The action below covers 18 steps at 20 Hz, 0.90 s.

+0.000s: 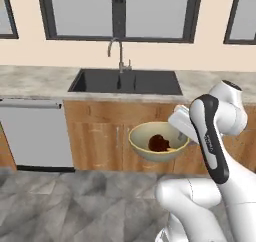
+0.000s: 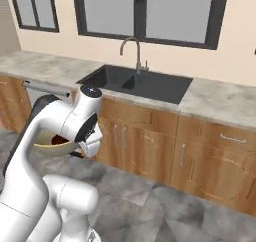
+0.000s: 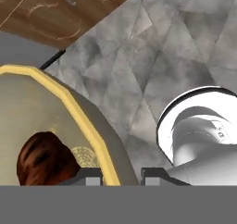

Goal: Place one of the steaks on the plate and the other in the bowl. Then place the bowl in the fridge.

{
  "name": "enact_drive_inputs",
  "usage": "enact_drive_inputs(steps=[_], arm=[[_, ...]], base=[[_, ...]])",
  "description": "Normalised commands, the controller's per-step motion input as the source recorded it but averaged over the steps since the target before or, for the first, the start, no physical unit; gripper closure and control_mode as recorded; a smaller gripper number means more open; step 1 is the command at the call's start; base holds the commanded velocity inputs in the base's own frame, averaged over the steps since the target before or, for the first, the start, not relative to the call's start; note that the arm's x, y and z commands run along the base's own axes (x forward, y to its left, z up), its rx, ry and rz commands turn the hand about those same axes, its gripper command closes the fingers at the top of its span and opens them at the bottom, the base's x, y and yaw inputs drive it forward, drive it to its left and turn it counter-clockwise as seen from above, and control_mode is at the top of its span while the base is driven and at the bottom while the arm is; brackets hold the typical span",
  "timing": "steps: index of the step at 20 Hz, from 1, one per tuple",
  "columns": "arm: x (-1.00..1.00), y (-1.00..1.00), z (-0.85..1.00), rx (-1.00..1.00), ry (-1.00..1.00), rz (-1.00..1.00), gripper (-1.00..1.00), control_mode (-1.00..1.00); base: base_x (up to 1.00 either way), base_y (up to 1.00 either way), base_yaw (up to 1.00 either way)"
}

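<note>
1. The bowl [image 1: 158, 141] hangs in mid-air in front of the wooden cabinets [image 1: 95, 131], well above the grey floor [image 1: 75, 206] and below the counter edge. One steak [image 1: 159, 143] lies inside it, near the middle of the yellowish inside.
2. The gripper [image 3: 121, 174] is pinched narrow on the bowl's rim: in the hand view one finger tip stands inside the wall, the other outside, with the yellow rim between them. In the left base view the grip is on the bowl's right side.
3. Open room: bare floor lies under and in front of the bowl. The bowl's far rim is near the cabinet fronts but apart from them; to its left is the grey dishwasher front [image 1: 35, 133].
4. Above, the counter [image 1: 30, 81] carries the dark sink [image 1: 125, 82] with its faucet [image 1: 120, 53] under the window [image 1: 117, 11].
5. Hidden or cut off: in the right base view the arm covers most of the bowl, leaving a strip of rim [image 2: 52, 146] and inside with the steak showing. In the hand view the bowl and steak [image 3: 44, 160] are cut by the lower edge. The finger tips are hidden behind the wrist in the left base view.
</note>
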Motion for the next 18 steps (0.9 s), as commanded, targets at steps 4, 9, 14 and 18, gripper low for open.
enact_drive_inputs(steps=[4, 9, 14, 18], arm=[[0.0, 0.0, 0.0, 0.0, 0.0, 0.0, 1.0, 1.0], [0.0, 0.0, 0.0, 0.0, 0.0, 0.0, 1.0, 1.0], [0.0, 0.0, 0.0, 0.0, 0.0, 0.0, 1.0, 1.0], [0.0, 0.0, 0.0, 0.0, 0.0, 0.0, 1.0, 1.0]], base=[[0.73, 0.66, 0.65], [0.74, 0.71, 0.65], [0.74, 0.7, 0.63], [0.94, 0.61, 0.6]])
